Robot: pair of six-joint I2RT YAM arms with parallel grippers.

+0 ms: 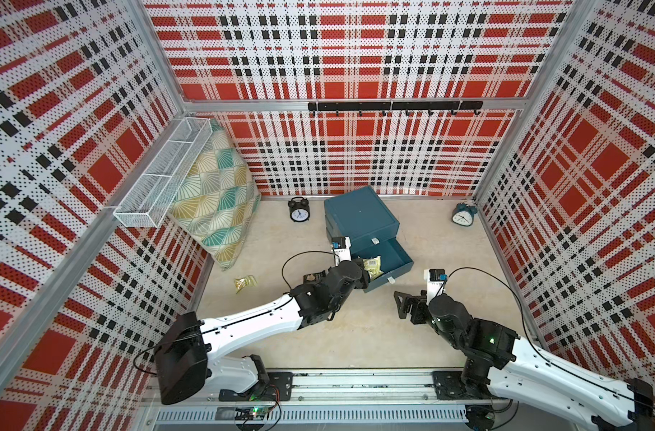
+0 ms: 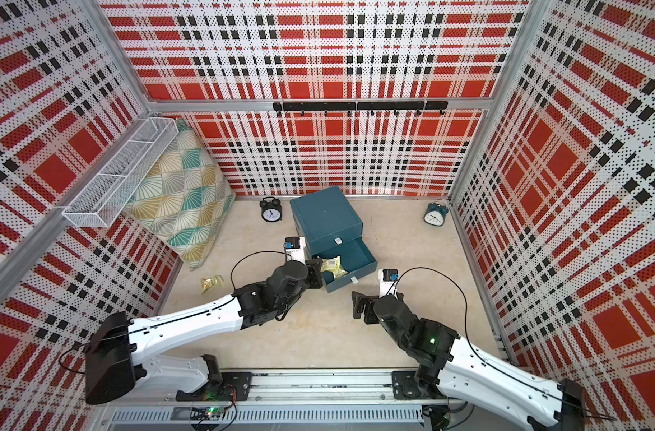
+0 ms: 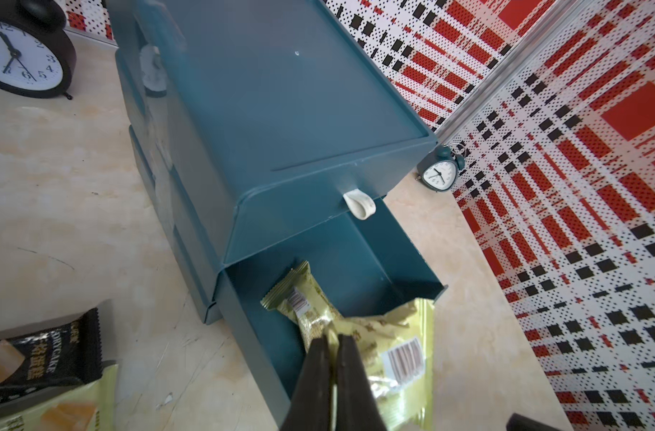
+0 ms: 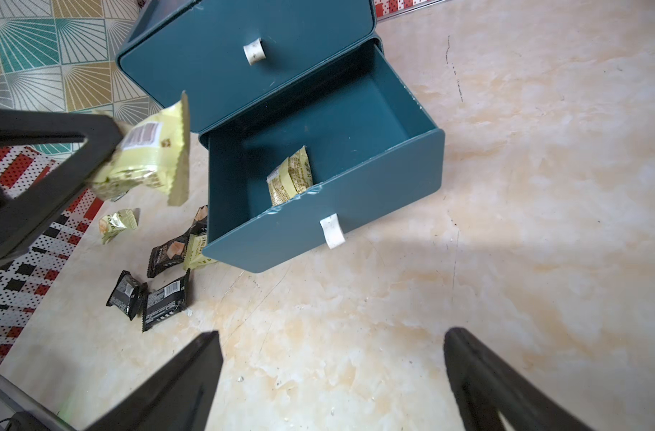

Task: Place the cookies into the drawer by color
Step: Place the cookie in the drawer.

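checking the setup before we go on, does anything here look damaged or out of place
On the open drawer, the front rim has pale scuffs, maybe a crack, right by the yellow packet lying in it. A lone packet also lies near the cushion, apart from the other packets.

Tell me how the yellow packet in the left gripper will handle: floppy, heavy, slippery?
Probably light: the yellow packet juts sideways from an edge pinch in the left gripper without sagging. Likely puffy and fairly stiff in the middle, since its wrapper bulges, with thin crimped ends. The glossy film looks slippery, so that narrow pinch might slip.
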